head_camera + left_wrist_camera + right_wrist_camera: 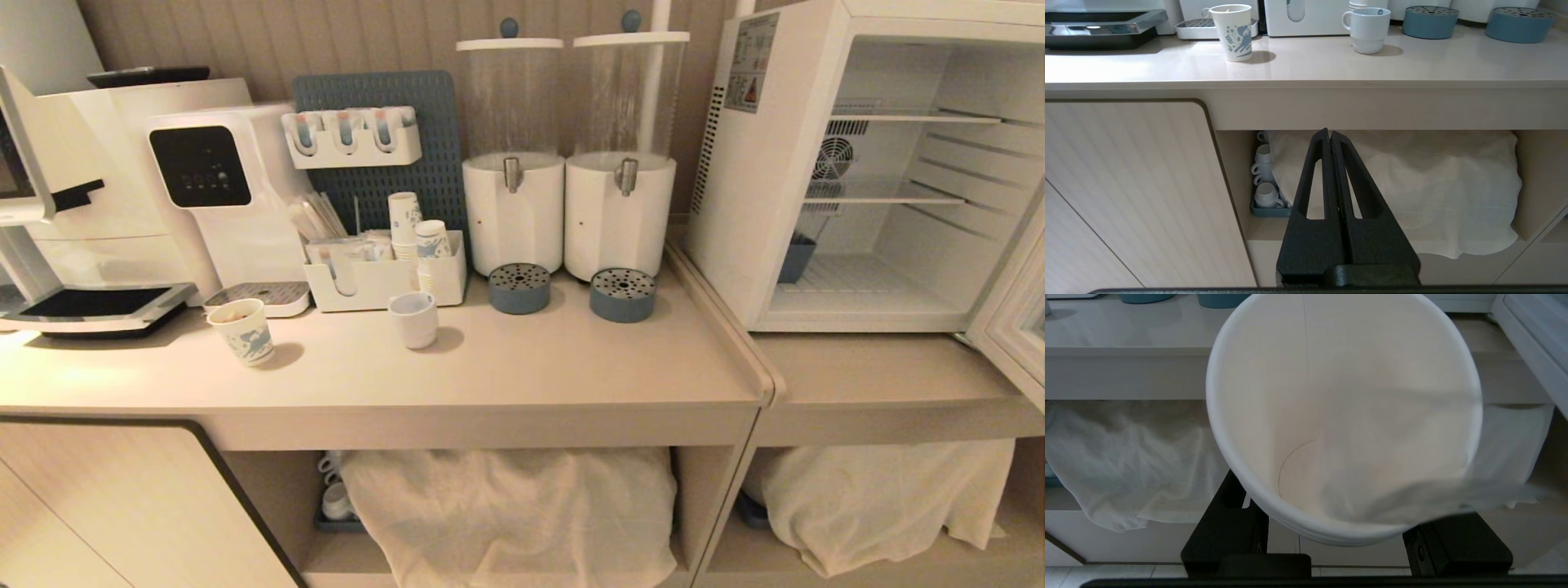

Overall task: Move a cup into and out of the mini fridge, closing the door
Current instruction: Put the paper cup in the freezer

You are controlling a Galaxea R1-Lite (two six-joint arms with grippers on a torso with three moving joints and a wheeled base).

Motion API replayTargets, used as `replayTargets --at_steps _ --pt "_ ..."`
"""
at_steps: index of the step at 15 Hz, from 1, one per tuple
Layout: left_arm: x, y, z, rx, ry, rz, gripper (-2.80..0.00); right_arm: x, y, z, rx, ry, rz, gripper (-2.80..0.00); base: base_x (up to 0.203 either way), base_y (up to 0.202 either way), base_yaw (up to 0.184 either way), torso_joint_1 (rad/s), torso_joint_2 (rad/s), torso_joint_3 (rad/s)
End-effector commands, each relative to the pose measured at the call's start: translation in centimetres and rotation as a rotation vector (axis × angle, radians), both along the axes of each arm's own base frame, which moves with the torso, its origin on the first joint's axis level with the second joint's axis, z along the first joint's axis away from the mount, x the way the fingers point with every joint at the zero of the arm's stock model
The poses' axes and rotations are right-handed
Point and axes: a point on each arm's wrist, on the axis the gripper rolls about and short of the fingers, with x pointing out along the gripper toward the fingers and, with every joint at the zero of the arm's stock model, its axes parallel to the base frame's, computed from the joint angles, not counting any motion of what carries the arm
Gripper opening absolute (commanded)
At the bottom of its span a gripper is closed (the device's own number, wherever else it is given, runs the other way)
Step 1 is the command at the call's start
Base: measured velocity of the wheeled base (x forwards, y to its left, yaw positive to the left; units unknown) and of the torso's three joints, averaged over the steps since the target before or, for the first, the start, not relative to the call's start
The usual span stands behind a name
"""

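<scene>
At the far left of the pale beige bench (490,384) stand a white coffee machine (98,204) and a white water dispenser with a black panel (220,188). In front of them is a short paper cup with blue print (243,331), then a plain white ceramic mug (413,319), with a white organiser of stacked cups (384,278) behind. Next come two clear-topped drink dispensers (571,155) over round blue drip trays (571,290).

The left tool (1329,136) hangs below the bench edge in front of the open shelf with white cloth (1396,183), its two black fingers pressed together and holding nothing. It looks parked.

The right tool (1347,547) is also low, in front of the bench face, and grips the tall white paper cup with layered rims (1339,416). The cup's mouth faces the wrist camera, so its long axis runs along the fingers, which clamp its lower part from both sides.

At the right end sits the white boxy mini fridge (759,204), with its pale glass-windowed door (1016,327) swung wide toward the robot's right. From the held cup the fridge lies up and to the right, so the right arm is the nearer one. The fridge floor and wire shelves (890,196) look mostly free, though a small blue container (796,257) sits at the left inner wall. I judge the cup must rise above the bench lip and pass between that wall and the door's edge.
</scene>
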Motion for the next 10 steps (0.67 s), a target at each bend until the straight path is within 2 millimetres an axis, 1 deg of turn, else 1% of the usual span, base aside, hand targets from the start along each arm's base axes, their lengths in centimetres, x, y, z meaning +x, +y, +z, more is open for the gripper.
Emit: replayTargets --at_steps 1,4,5,6,7,8,9,10 --pt "0.2 0.0 -0.5 -0.001 0.019 0.001 -2.8 0.0 0.0 0.0 -0.001 0.003 0.0 -2.8 0.0 0.0 0.0 0.0 0.0 0.0" --pt "0.1 0.0 -0.5 -0.001 0.017 0.001 -2.8 0.0 0.0 0.1 -0.008 -0.003 0.004 -2.8 0.0 0.0 0.0 0.0 0.0 0.0" --pt "0.1 0.0 -0.5 -0.001 0.016 0.001 -2.8 -0.2 0.0 0.7 -0.006 -0.025 0.012 -2.8 0.0 0.0 0.0 0.0 0.0 0.0" --pt "0.1 0.0 -0.5 -0.002 0.016 0.001 -2.8 -0.5 0.1 1.9 0.003 -0.051 0.029 -2.8 0.0 0.0 0.0 0.0 0.0 0.0" --pt "0.1 0.0 -0.5 -0.002 0.016 0.001 -2.8 -1.0 0.1 4.0 0.017 -0.083 0.053 -2.8 0.0 0.0 0.0 0.0 0.0 0.0" --pt "0.1 0.0 -0.5 -0.001 0.016 0.001 -2.8 -1.6 0.2 7.2 0.029 -0.131 0.076 -2.8 0.0 0.0 0.0 0.0 0.0 0.0" --pt "0.1 0.0 -0.5 -0.002 0.016 0.001 -2.8 -1.6 0.2 10.2 0.04 -0.139 0.097 -2.8 0.0 0.0 0.0 0.0 0.0 0.0" --pt "0.1 0.0 -0.5 -0.002 0.016 0.001 -2.8 -0.5 0.3 13.1 0.052 -0.108 0.116 -2.8 0.0 0.0 0.0 0.0 0.0 0.0"
